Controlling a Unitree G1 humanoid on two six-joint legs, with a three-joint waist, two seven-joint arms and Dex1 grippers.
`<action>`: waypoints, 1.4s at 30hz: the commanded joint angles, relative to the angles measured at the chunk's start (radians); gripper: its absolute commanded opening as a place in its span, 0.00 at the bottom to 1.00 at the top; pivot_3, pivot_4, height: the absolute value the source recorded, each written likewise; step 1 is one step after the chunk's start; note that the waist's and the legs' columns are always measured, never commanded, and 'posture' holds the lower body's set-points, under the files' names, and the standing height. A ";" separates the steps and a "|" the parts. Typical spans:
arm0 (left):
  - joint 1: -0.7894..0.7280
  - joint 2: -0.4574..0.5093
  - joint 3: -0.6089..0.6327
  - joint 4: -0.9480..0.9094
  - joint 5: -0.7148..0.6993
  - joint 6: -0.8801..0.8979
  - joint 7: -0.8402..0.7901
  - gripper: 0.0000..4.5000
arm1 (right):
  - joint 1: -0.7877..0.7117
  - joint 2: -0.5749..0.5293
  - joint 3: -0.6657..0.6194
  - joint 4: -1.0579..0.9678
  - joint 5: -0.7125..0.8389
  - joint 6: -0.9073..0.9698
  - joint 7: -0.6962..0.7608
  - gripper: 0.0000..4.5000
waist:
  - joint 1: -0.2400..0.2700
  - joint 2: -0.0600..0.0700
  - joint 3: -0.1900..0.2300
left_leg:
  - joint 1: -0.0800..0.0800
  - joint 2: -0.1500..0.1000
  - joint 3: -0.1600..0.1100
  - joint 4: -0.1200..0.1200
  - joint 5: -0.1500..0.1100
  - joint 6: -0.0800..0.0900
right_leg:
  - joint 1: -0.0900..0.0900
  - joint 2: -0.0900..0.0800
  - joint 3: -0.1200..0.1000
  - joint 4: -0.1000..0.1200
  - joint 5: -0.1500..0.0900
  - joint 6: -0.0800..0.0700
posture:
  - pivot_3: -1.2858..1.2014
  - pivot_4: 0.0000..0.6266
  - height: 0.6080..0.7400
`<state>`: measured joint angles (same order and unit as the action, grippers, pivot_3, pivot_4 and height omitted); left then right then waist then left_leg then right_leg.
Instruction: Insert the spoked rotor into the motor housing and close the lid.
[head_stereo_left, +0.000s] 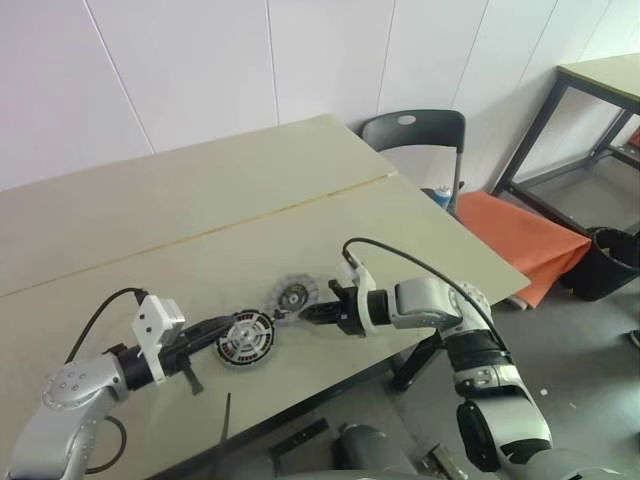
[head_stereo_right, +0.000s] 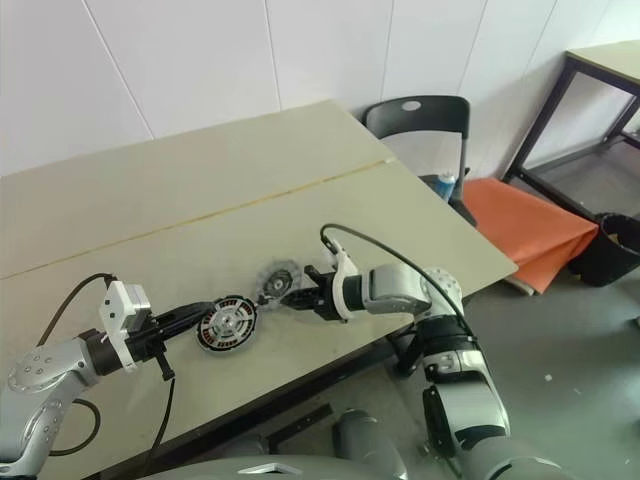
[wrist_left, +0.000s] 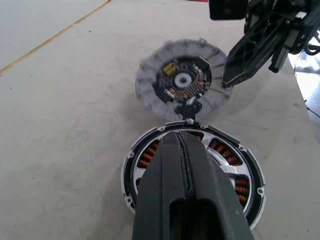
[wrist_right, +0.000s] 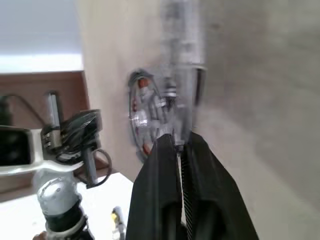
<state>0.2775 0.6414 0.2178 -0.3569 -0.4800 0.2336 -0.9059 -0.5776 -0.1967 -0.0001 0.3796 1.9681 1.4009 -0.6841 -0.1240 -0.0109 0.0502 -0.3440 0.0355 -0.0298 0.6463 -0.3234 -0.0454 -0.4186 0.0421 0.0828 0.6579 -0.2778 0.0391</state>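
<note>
The motor housing (head_stereo_left: 247, 342) lies flat near the table's front edge, its copper windings (wrist_left: 240, 184) showing under silvery spokes, so the spoked rotor (wrist_left: 226, 168) appears to sit inside it. My left gripper (wrist_left: 183, 136) is shut, and its fingers lie across the top of the housing and hide its centre. The round lid (wrist_left: 180, 80), with a circuit board and a hub on its inner face, joins the housing's far rim and is blurred. My right gripper (head_stereo_left: 306, 312) is shut on the lid's edge, seen edge-on between the fingers (wrist_right: 165, 165) in the right wrist view.
The beige table (head_stereo_left: 200, 220) has a seam running across it, and its front edge is close in front of the housing. A dark chair (head_stereo_left: 415, 135) stands at the far right corner. An orange mat (head_stereo_left: 525, 240), a black bin (head_stereo_left: 612, 262) and another table (head_stereo_left: 600, 75) are on the right.
</note>
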 joint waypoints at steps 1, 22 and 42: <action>-0.005 0.001 0.017 -0.011 -0.001 -0.018 0.005 0.00 | -0.027 -0.029 0.032 -0.006 0.004 0.012 0.030 0.03 | 0.000 0.000 0.000 | 0.000 0.000 0.000 0.000 0.000 0.000 | 0.000 0.000 0.000 0.000 0.000 0.000 | 0.52 0.00 1.00; 0.066 -0.002 0.107 -0.019 -0.023 -0.004 0.044 0.00 | -0.283 -0.311 0.634 -0.533 -1.183 -0.334 1.111 0.03 | 0.024 -0.001 -0.001 | -0.007 0.000 -0.001 0.004 0.000 0.000 | -0.010 -0.001 -0.002 0.002 0.000 0.000 | 0.52 0.00 1.00; 0.073 -0.010 0.102 0.012 -0.009 -0.011 0.051 0.00 | -0.218 -0.271 0.634 -0.610 -1.547 -0.477 1.426 0.46 | 0.028 -0.003 -0.002 | -0.004 -0.002 -0.001 0.007 0.000 0.000 | -0.009 -0.001 -0.002 0.007 0.003 -0.004 | 0.52 0.00 1.00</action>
<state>0.3590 0.6265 0.3020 -0.3411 -0.4879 0.2345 -0.8537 -0.7887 -0.4761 0.6800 -0.1943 0.4151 0.9173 0.7226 -0.0957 -0.0139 0.0481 -0.3481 0.0337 -0.0311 0.6537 -0.3232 -0.0457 -0.4278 0.0410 0.0809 0.6649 -0.2750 0.0350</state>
